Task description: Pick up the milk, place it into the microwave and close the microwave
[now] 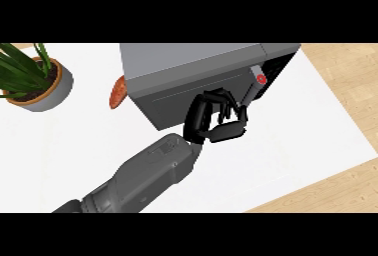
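Observation:
The grey microwave (192,65) stands at the back middle of the white counter. Its door (177,102) is swung almost to the front, with a dark slit of the inside left at the right by the panel with a red button (260,78). My left hand (210,120) is at the door's right end beside the thin handle (251,92), fingers curled with their backs against the door and nothing held in them. The milk does not show anywhere. My right hand is out of the picture.
A potted green plant (33,75) stands at the back left. A reddish-brown oval food item (116,92) lies against the microwave's left side. The counter's edge (325,175) runs diagonally at the lower right, with wooden floor beyond.

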